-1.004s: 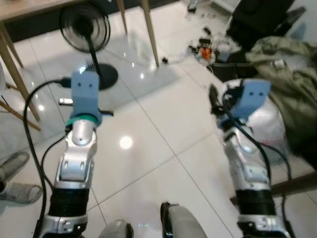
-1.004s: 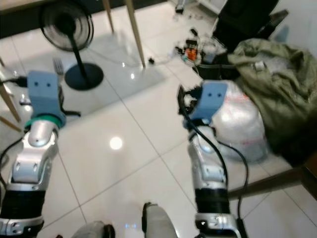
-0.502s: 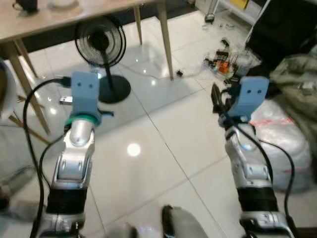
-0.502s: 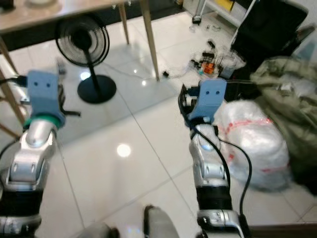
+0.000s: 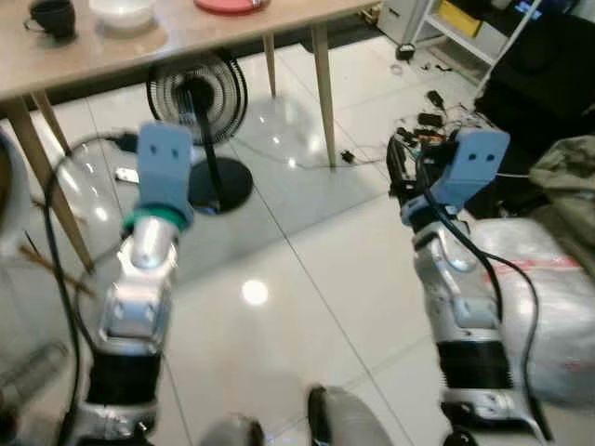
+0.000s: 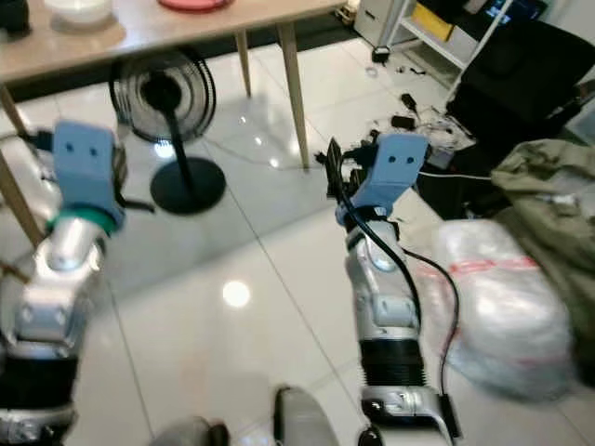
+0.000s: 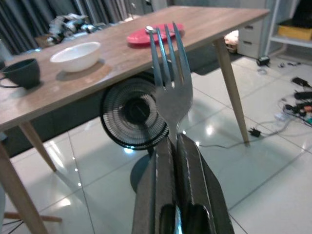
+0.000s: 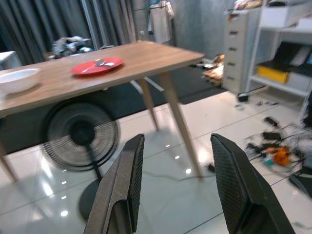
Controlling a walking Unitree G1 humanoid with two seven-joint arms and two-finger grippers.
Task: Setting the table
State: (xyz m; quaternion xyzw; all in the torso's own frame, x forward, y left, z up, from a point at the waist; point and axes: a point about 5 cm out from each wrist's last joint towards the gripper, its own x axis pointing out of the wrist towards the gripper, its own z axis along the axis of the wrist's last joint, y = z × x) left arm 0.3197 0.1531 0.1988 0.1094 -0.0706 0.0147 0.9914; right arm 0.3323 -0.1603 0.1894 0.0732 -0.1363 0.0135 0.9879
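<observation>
Across the upper frame, a table [image 5: 186, 42] bearing cup [image 5: 51, 16], bowl [image 5: 119, 11], plate [image 5: 228, 5] left to right; beneath it, a fan [image 5: 200, 102]; lower right, a bag [image 5: 548, 307].

The view has tilted up toward 12 o'clock: the wooden table [image 5: 186, 37] top, white bowl [image 5: 123, 12] and red plate [image 5: 228, 5] now show.

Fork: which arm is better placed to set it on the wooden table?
Left, probably. The left gripper is shut on the fork, tines toward the wooden table; the right gripper is open with nothing between its fingers.
</observation>
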